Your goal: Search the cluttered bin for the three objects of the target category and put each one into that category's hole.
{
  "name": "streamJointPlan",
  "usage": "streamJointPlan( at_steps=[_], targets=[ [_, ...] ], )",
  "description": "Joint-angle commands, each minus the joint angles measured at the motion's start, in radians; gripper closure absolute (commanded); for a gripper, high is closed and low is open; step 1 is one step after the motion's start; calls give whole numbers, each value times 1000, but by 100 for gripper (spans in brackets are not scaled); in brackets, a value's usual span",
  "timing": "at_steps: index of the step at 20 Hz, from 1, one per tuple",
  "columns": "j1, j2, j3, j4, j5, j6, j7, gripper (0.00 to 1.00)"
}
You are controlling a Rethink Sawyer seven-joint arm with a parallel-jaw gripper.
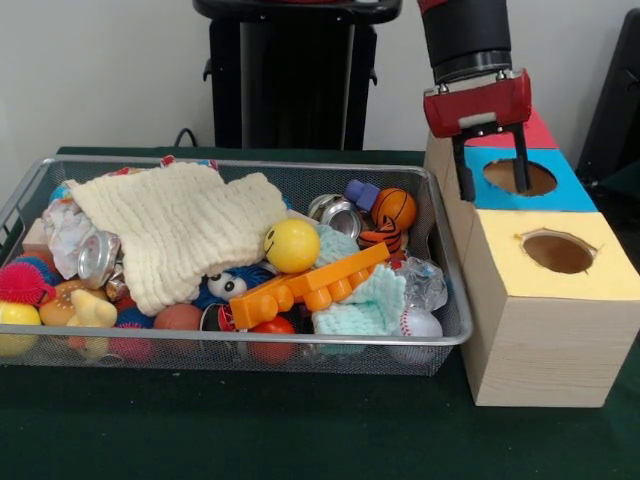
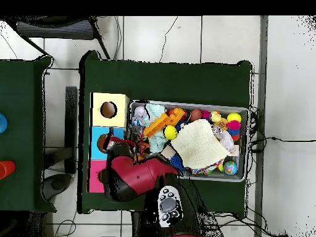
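I see the gripper (image 1: 493, 178) spread wide and empty, right over the blue-topped hole (image 1: 519, 178). Two crinkly plastic pieces show, down in the bin (image 1: 452, 333) beside and below the gripper. Three box holes counted.

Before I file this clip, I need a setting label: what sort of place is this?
Most likely a robotics lab set up for a sorting trial. A green-covered table holds a wire bin crammed with toys, beside wooden boxes with colour-topped holes; the claw hangs open over the blue hole.
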Motion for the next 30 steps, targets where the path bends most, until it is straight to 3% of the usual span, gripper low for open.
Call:
streamJointPlan(
  at_steps=[1, 6, 13, 21, 25, 30],
  targets=[
    [1, 46, -12, -124, -91, 295, -172, 0],
    [7, 45, -37, -147, -134, 322, -149, 0],
    [-99, -24, 101, -60, -106, 457, -171, 0],
    [-243, -166, 281, 75, -28, 568, -196, 0],
    [-275, -131, 294, 82, -83, 527, -174, 0],
    [-250, 4, 244, 28, -170, 419, -112, 0]
  ],
)
